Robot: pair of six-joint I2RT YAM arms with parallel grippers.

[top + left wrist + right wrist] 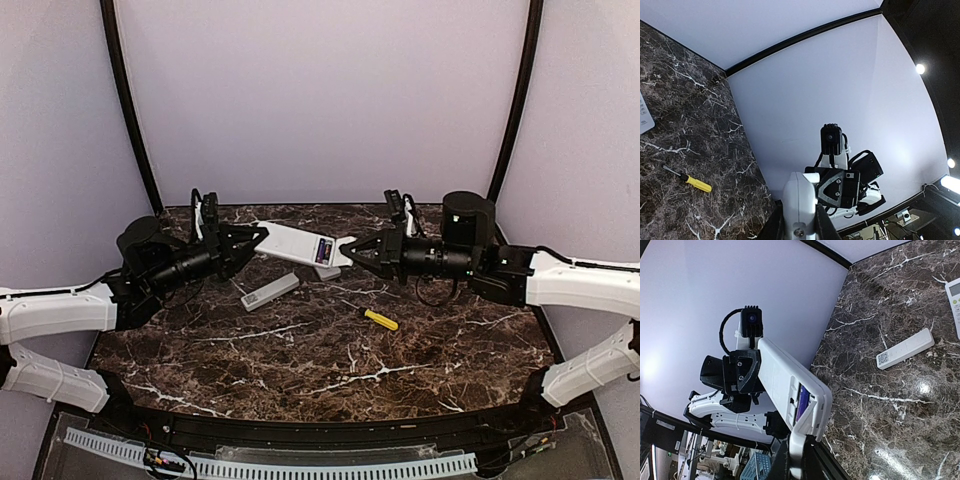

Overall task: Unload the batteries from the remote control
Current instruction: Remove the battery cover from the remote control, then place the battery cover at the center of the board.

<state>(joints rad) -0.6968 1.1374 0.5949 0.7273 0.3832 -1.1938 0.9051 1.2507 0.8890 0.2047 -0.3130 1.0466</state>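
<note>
A white remote [292,243] is held in the air between the two arms. My left gripper [258,238] is shut on its left end; in the left wrist view the remote [799,197] sits end-on between the fingers. My right gripper [347,251] is shut on the white battery cover [806,426], which is hinged partly open at the remote's right end. A blue battery [803,401] shows inside the opened compartment, and also in the top view [325,250]. A red-orange battery is in view.
A second, slim white remote [270,291] lies on the marble table under the held one. A yellow-handled screwdriver [380,319] lies right of centre. Another white remote's edge [954,302] shows in the right wrist view. Walls enclose the back and both sides.
</note>
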